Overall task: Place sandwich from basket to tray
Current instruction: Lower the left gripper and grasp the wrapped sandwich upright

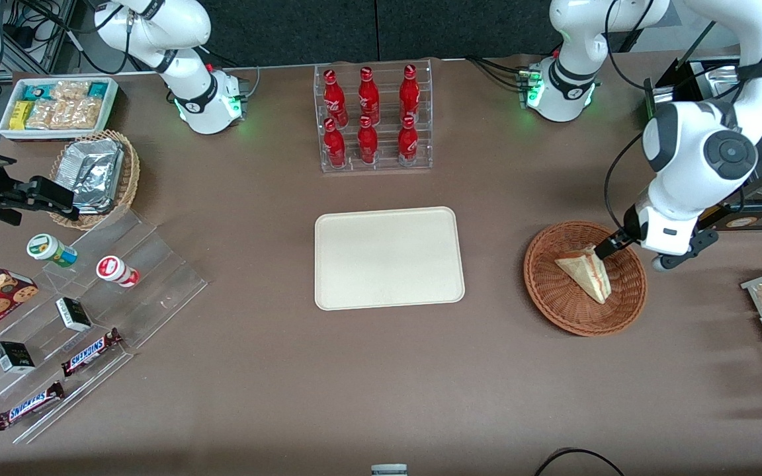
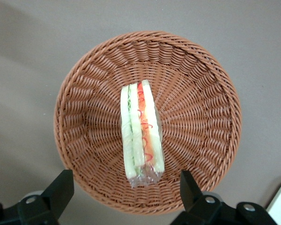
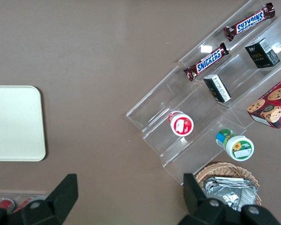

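Sandwich (image 1: pixel 586 272) lying in the basket (image 1: pixel 556 291), roughly mid-bowl, cut edge up w/ the red filling stripe showing; looks film-wrapped in the wrist view. Basket sits on the table toward the working arm's end, well apart from the tray (image 1: pixel 389 258), which is mid-table w/ nothing on it.

Gripper (image 2: pixel 126 190) hangs above the basket rim, fingers spread wide, wider than the sandwich is thick, holding nothing. In the front view one dark fingertip shows just by the sandwich's top corner; can't tell if it's touching.

So: approach step, pre-grasp, I'd say. Nothing lifted, tray part not started.

Next move, my guess: centre over the wedge so the fingers straddle the two bread faces, drop into the bowl, close gently. Soft bread + slippery wrap, so too hard a squeeze could crush it, too light and it may slide out. Then lift clear of the rim before swinging over to the tray.
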`<state>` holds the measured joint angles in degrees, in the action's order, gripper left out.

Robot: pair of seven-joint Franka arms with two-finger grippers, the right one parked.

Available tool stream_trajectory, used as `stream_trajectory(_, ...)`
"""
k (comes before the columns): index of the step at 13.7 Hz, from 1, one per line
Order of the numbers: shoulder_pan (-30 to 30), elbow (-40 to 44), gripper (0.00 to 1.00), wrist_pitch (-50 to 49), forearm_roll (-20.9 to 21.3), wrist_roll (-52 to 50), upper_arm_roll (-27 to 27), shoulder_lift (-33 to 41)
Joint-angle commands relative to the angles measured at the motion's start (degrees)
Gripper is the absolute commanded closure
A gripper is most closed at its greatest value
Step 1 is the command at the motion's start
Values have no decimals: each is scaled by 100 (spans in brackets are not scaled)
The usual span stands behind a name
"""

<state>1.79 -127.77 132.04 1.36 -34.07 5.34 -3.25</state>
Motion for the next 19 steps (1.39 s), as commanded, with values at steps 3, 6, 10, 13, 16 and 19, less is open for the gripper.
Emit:
stream_trajectory(3,-179,-46,0,629,-75,-494,-6,-465)
stream_trajectory(6,-241,-46,0,735,-75,-575,-6,-651)
stream_trajectory(10,-241,-46,0,937,-49,-557,-6,-914)
stream_trajectory(13,-223,-38,5,1052,-13,-513,-6,-1081)
stream_trajectory(16,-171,-55,59,1017,-4,-513,-15,-1134)
stream_trajectory(19,-170,-12,100,711,39,-487,-77,-1091)
